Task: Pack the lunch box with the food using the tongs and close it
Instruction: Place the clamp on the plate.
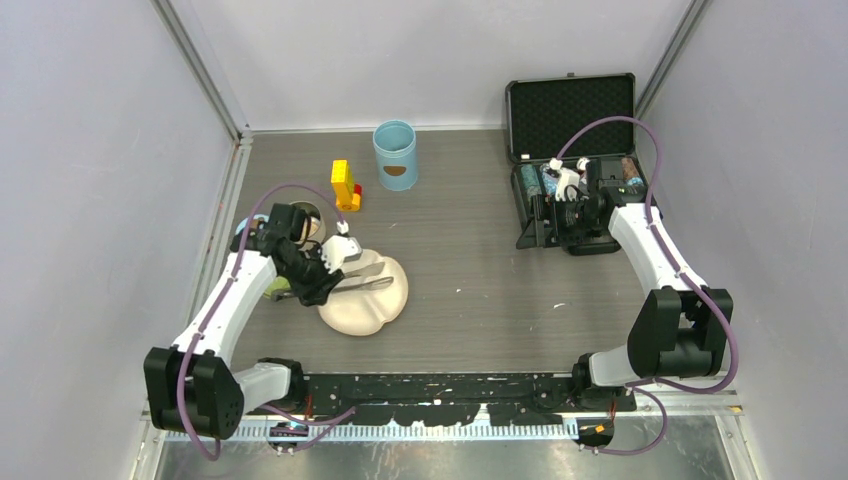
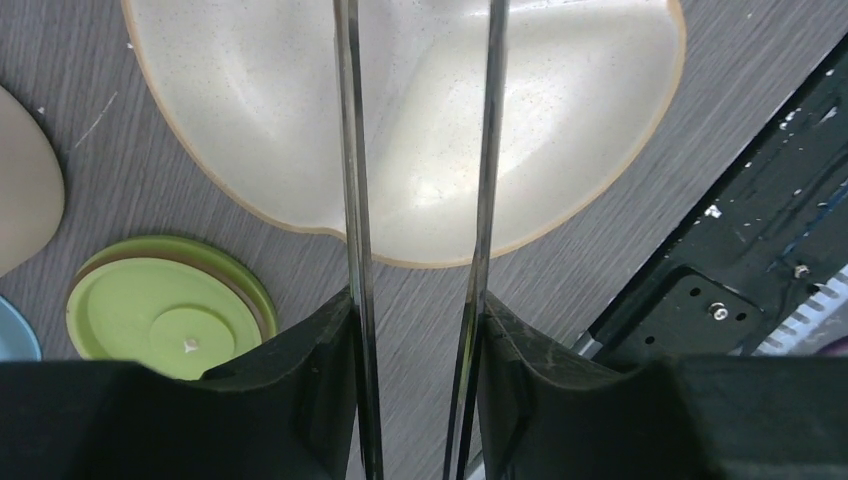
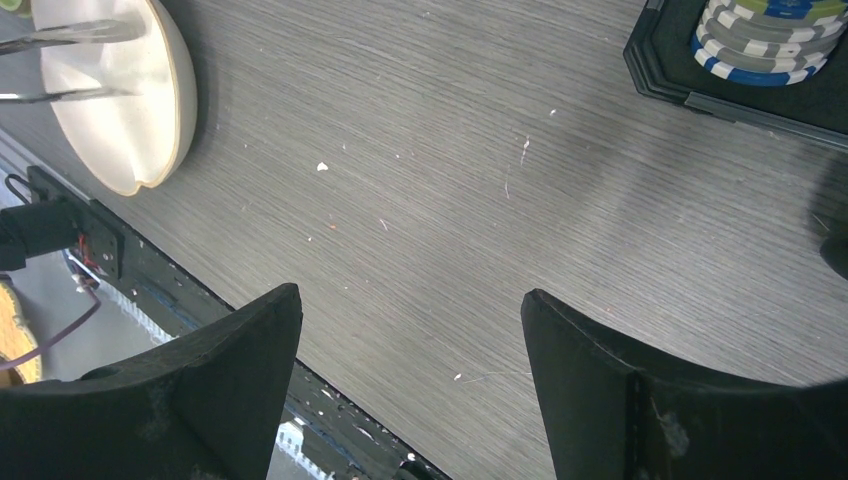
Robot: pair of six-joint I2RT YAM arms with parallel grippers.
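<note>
Left wrist view: my left pincer [image 2: 415, 300] grips the tongs [image 2: 349, 200], one thin arm pressed against each finger's inner face, both running ahead over the cream plate [image 2: 600, 110]. The green lid [image 2: 165, 320] lies beside the finger at the view's left. My right pincer [image 3: 410, 295] stands wide, holding nothing.

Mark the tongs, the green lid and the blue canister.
tongs [image 2: 349, 200], left wrist view, on one narrow arm.
green lid [image 2: 165, 318], left wrist view, on its flat top.
blue canister [image 1: 397, 160], top external view, on its side wall.
</note>
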